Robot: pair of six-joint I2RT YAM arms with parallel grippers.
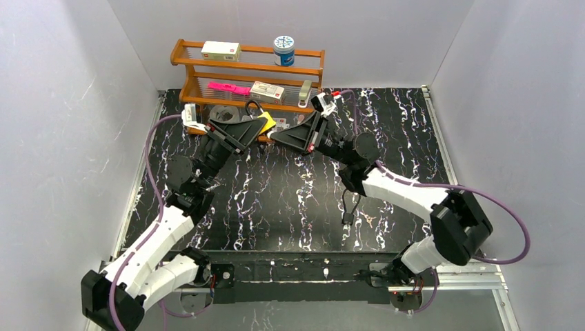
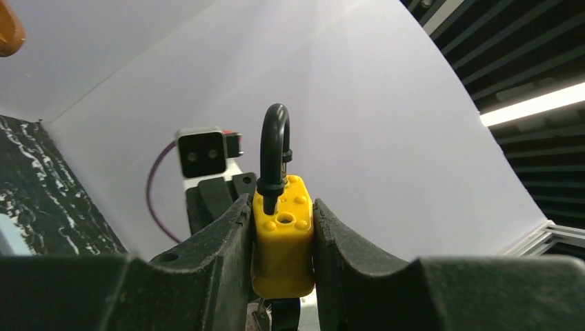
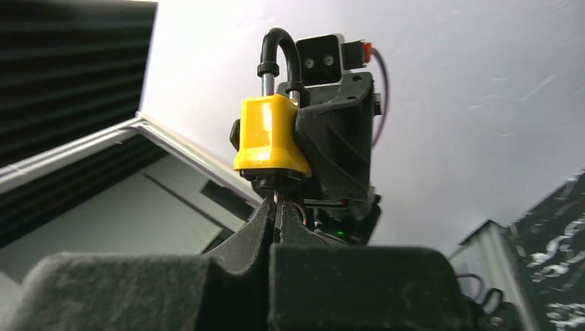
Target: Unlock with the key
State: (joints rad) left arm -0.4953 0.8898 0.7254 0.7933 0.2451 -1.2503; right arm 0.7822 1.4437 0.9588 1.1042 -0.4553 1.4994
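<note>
A yellow padlock (image 1: 266, 123) with a black shackle is held in the air in front of the shelf. My left gripper (image 1: 256, 128) is shut on its body, one finger on each side (image 2: 283, 241). In the left wrist view the shackle (image 2: 274, 148) stands up with one leg in the body and an empty hole beside it. My right gripper (image 1: 277, 135) faces the left one and is shut on the key (image 3: 277, 198) under the padlock's bottom (image 3: 268, 134). The key's blade is hidden. A thin key ring (image 3: 301, 207) shows beside the right fingertips.
A wooden shelf (image 1: 248, 69) stands at the back, just behind the padlock, with small boxes, a pink item (image 1: 227, 87) and a blue tin (image 1: 283, 49). A black cable (image 1: 348, 214) lies on the marbled table. White walls close in on both sides.
</note>
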